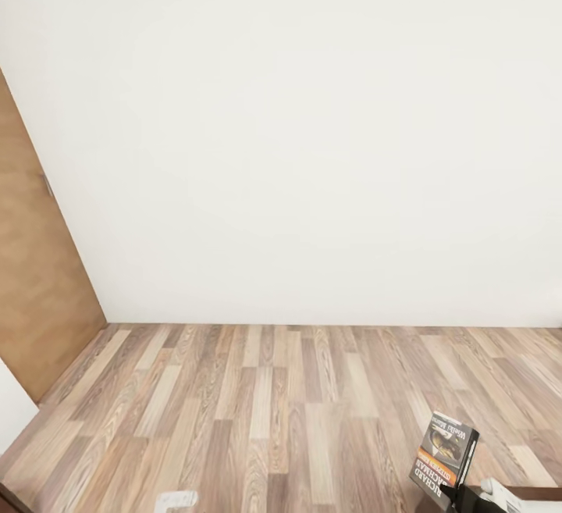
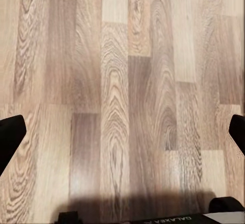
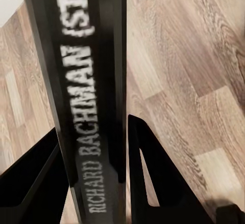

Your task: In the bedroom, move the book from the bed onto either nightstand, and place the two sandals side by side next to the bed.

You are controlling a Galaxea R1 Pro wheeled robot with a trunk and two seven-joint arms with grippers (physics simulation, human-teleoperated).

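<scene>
The book (image 1: 445, 458) is a thin dark paperback with an orange band. It stands upright at the lower right of the head view, above the wood-plank floor (image 1: 234, 404). My right gripper (image 1: 462, 494) is shut on its lower edge. In the right wrist view the spine (image 3: 87, 96) reads "RICHARD BACHMAN" and runs between the two black fingers of the right gripper (image 3: 94, 127). My left gripper (image 2: 122, 132) is open over bare floor, with nothing between its fingertips (image 2: 10, 134). The bed, the nightstand and the sandals are out of view.
A plain white wall (image 1: 312, 146) stands straight ahead and meets the floor along a line across the head view. A brown wooden door (image 1: 39, 263) stands at the left. A small white robot part (image 1: 176, 500) shows at the bottom edge.
</scene>
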